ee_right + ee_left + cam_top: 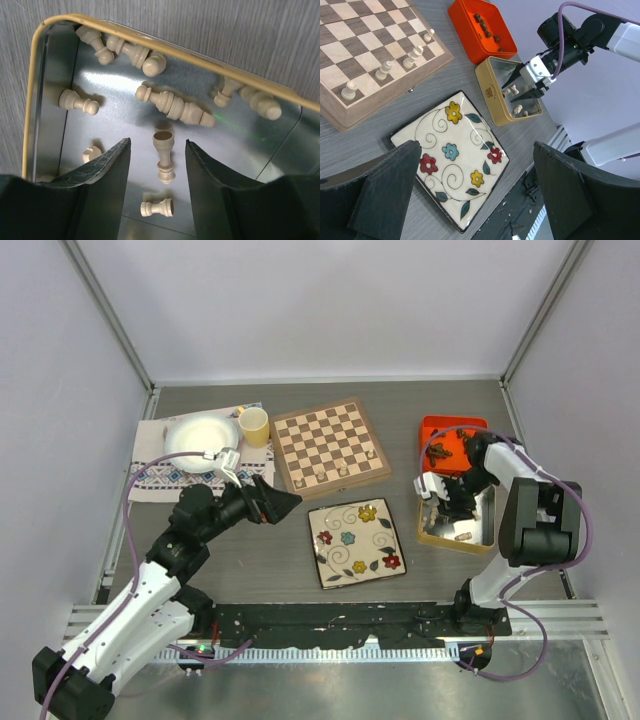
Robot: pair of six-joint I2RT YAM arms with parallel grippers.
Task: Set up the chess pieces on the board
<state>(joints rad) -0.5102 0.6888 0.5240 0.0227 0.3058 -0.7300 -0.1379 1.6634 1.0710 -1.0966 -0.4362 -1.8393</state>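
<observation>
My two arms [150,598] are white shells with black joints, purple cables [126,502] looping off each, plus scuffed matte-black fingers [100,170].

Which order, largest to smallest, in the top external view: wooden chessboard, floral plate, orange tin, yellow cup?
1. square wooden chessboard
2. square floral-patterned plate, only slightly smaller
3. orange rectangular tin, partly hidden
4. round yellow cup, clearly smallest
</observation>
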